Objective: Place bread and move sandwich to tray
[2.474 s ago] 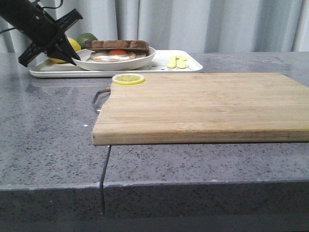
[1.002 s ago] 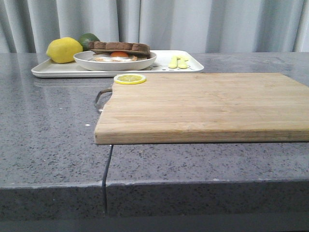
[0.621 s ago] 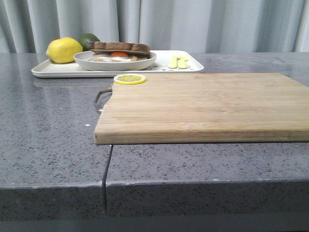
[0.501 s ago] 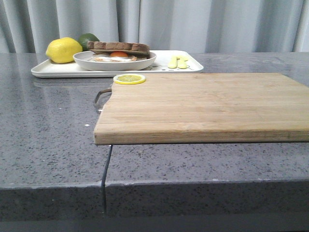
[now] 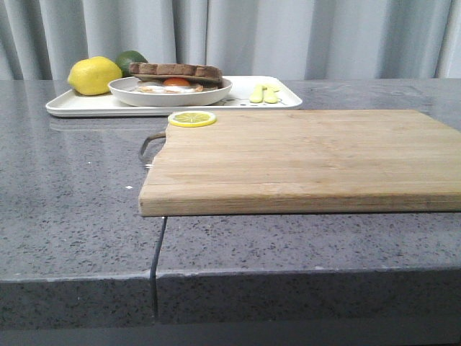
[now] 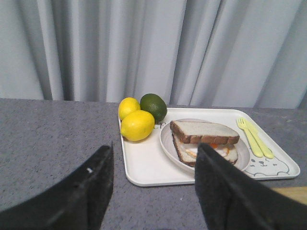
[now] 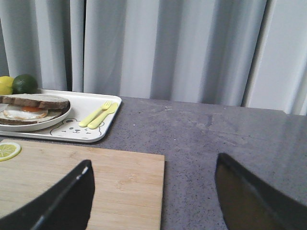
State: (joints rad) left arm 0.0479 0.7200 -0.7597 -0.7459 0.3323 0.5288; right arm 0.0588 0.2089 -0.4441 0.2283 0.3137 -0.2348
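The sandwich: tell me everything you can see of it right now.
The sandwich is two brown-crusted slices with pale crumb, stacked level, with a fried egg between them, its white and orange yolk showing at the open side. It lies flat in a round white shallow plate, which sits on the white tray near the pale yellow fork and the lemons. Nothing else touches it; both grippers are open and away from it.
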